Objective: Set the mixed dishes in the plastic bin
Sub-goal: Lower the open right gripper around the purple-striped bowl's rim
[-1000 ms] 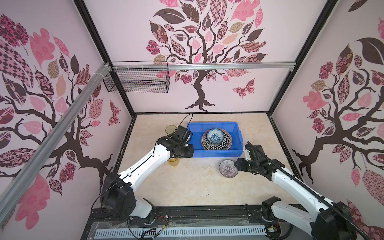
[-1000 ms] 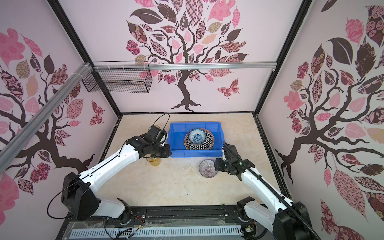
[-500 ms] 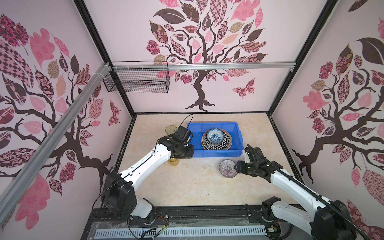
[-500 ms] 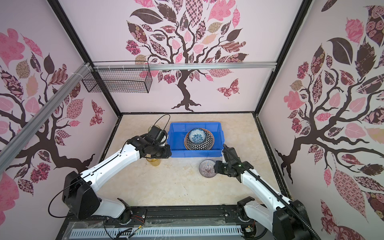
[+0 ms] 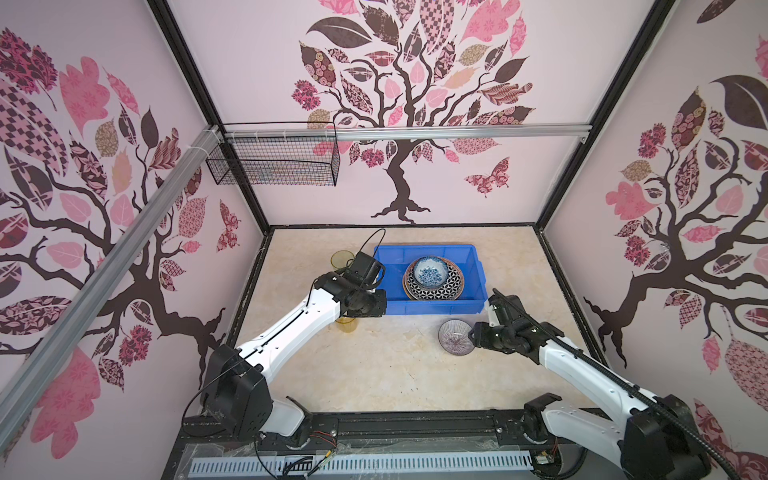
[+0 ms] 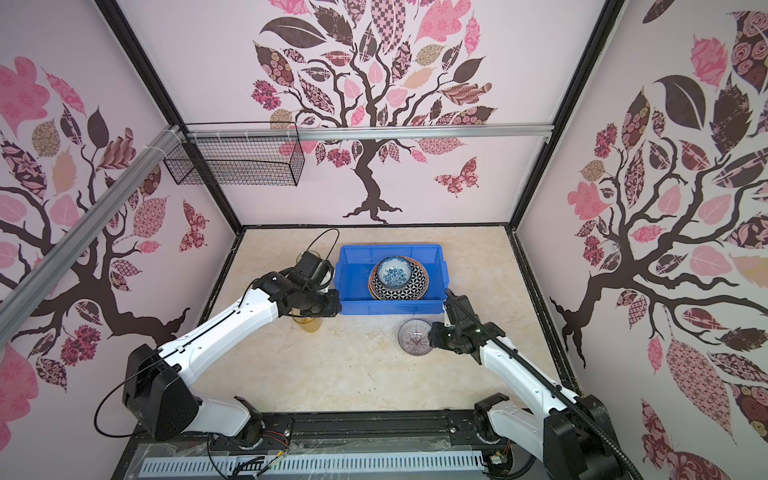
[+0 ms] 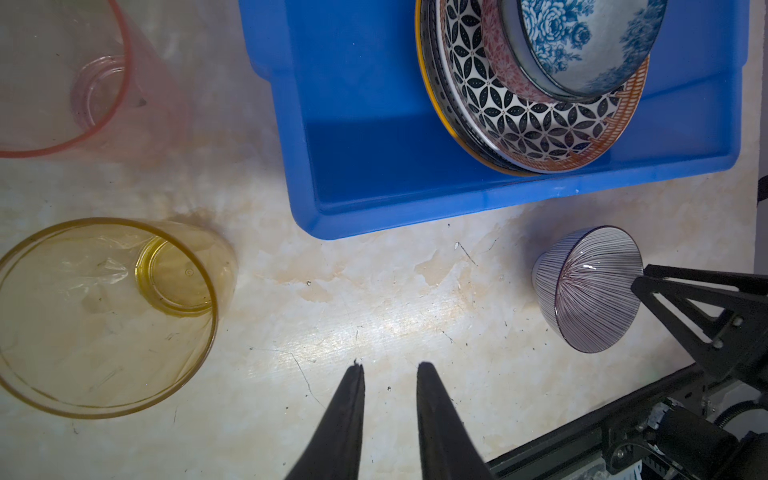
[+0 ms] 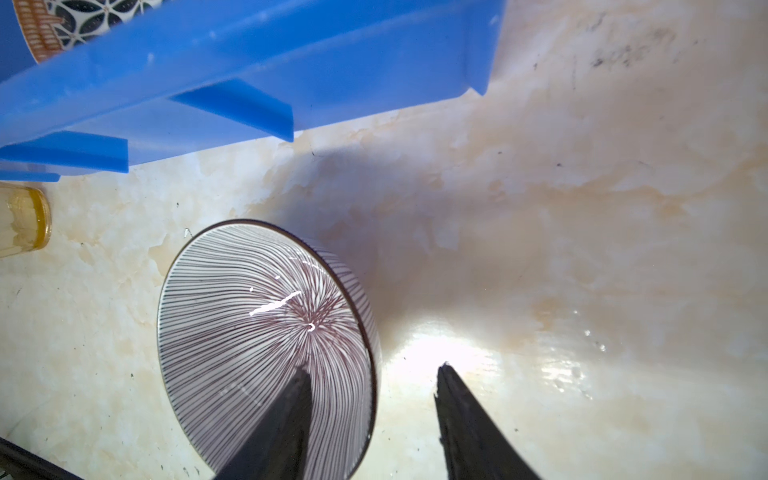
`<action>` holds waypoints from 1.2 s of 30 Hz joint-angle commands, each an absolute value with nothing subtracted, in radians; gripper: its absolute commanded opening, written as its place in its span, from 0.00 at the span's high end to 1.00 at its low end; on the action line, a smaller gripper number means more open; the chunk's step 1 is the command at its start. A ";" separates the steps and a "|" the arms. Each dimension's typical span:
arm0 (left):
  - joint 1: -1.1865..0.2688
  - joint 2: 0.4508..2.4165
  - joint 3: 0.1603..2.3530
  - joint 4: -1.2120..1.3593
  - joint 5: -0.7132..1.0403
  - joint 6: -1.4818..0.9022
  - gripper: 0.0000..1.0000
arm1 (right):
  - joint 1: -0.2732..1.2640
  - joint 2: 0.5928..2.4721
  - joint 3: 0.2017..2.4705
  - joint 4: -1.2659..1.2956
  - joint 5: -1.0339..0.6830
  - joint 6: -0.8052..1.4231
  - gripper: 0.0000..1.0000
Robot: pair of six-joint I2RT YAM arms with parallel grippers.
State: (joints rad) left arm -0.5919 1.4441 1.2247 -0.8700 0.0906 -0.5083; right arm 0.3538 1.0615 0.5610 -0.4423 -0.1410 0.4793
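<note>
The right gripper (image 8: 374,368) has slid onto the small round bowl with thin purple stripes (image 8: 257,332); the left arm (image 5: 291,328) stayed put. The left gripper (image 7: 388,368) hangs empty, a little apart, by the see-through yellow plastic cup (image 7: 104,316). The bright blue plastic bin (image 7: 374,216) holds plates (image 7: 540,124). The bowl sits on the counter (image 7: 374,299) beside it, its rim between the right gripper's open jaws. Pinching that thin, smooth rim could let it slip and drop.

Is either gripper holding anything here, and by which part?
Nothing is held. The right gripper straddles the rim of the striped bowl, jaws open; the left gripper is empty.
</note>
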 commanded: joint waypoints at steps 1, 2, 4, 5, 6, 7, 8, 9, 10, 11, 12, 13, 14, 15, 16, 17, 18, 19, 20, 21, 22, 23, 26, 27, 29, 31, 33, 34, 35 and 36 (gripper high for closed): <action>-0.595 1.432 1.230 -0.867 0.086 -0.514 0.74 | 0.353 1.059 0.554 -0.454 -0.125 0.498 0.49; -0.596 1.433 1.231 -0.867 0.087 -0.514 0.74 | 0.352 1.057 0.551 -0.454 -0.123 0.498 0.49; -0.596 1.434 1.230 -0.867 0.089 -0.514 0.74 | 0.352 1.057 0.552 -0.454 -0.120 0.500 0.49; -0.596 1.432 1.229 -0.868 0.088 -0.514 0.74 | 0.354 1.058 0.552 -0.454 -0.121 0.500 0.49; -0.596 1.433 1.228 -0.867 0.086 -0.512 0.74 | 0.354 1.060 0.553 -0.453 -0.120 0.500 0.49; -0.596 1.432 1.229 -0.869 0.086 -0.512 0.74 | 0.355 1.061 0.552 -0.449 -0.120 0.500 0.50; -0.597 1.430 1.229 -0.871 0.085 -0.511 0.74 | 0.357 1.065 0.551 -0.445 -0.118 0.500 0.51; -0.596 1.427 1.227 -0.874 0.083 -0.511 0.74 | 0.358 1.070 0.551 -0.443 -0.115 0.502 0.52; -0.596 1.424 1.226 -0.874 0.080 -0.511 0.74 | 0.361 1.074 0.552 -0.442 -0.114 0.502 0.52; -0.597 1.421 1.221 -0.873 0.076 -0.510 0.74 | 0.365 1.080 0.553 -0.442 -0.113 0.501 0.52; -0.596 1.416 1.216 -0.869 0.073 -0.512 0.74 | 0.372 1.085 0.556 -0.443 -0.111 0.503 0.52; -0.597 1.413 1.212 -0.864 0.068 -0.514 0.74 | 0.382 1.090 0.560 -0.445 -0.104 0.504 0.52; -0.596 1.413 1.209 -0.862 0.067 -0.514 0.74 | 0.392 1.093 0.564 -0.446 -0.098 0.505 0.52; -0.595 1.413 1.209 -0.861 0.066 -0.515 0.73 | 0.406 1.096 0.567 -0.448 -0.087 0.506 0.52; -0.596 1.415 1.210 -0.861 0.069 -0.515 0.73 | 0.416 1.098 0.570 -0.448 -0.076 0.509 0.52; -0.595 1.418 1.212 -0.862 0.071 -0.514 0.73 | 0.422 1.101 0.573 -0.449 -0.071 0.509 0.52; -0.597 1.419 1.215 -0.864 0.074 -0.513 0.73 | 0.426 1.104 0.574 -0.448 -0.069 0.510 0.52; -0.595 1.421 1.219 -0.867 0.075 -0.510 0.73 | 0.426 1.106 0.574 -0.446 -0.066 0.510 0.52; -0.595 1.422 1.223 -0.870 0.075 -0.509 0.73 | 0.427 1.109 0.574 -0.446 -0.062 0.510 0.52; -0.596 1.422 1.226 -0.871 0.075 -0.508 0.73 | 0.428 1.110 0.575 -0.446 -0.058 0.508 0.52; -0.595 1.422 1.228 -0.872 0.074 -0.508 0.73 | 0.428 1.113 0.577 -0.447 -0.051 0.506 0.52; -0.596 1.420 1.229 -0.871 0.074 -0.508 0.73 | 0.428 1.114 0.579 -0.449 -0.047 0.505 0.52; -0.595 1.420 1.227 -0.871 0.072 -0.509 0.73 | 0.429 1.113 0.587 -0.457 -0.034 0.500 0.54; -0.595 1.422 1.226 -0.872 0.072 -0.509 0.73 | 0.428 1.110 0.588 -0.459 -0.029 0.499 0.55; -0.596 1.423 1.226 -0.873 0.074 -0.509 0.73 | 0.429 1.107 0.585 -0.459 -0.023 0.498 0.56; -0.597 1.421 1.224 -0.876 0.074 -0.509 0.73 | 0.429 1.107 0.580 -0.454 -0.019 0.498 0.56; -0.595 1.418 1.220 -0.875 0.072 -0.511 0.73 | 0.429 1.110 0.581 -0.454 -0.014 0.502 0.58; -0.595 1.415 1.217 -0.872 0.071 -0.511 0.73 | 0.429 1.113 0.583 -0.453 -0.013 0.502 0.59; -0.596 1.413 1.213 -0.870 0.069 -0.511 0.73 | 0.429 1.115 0.586 -0.454 -0.012 0.502 0.60; -0.595 1.411 1.210 -0.868 0.068 -0.512 0.73 | 0.430 1.117 0.590 -0.453 -0.009 0.501 0.61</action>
State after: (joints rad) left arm -0.5919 1.4368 1.2232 -0.8700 0.0818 -0.5087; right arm 0.4244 1.1027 0.5560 -0.4377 -0.0345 0.4976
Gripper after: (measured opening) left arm 0.266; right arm 0.398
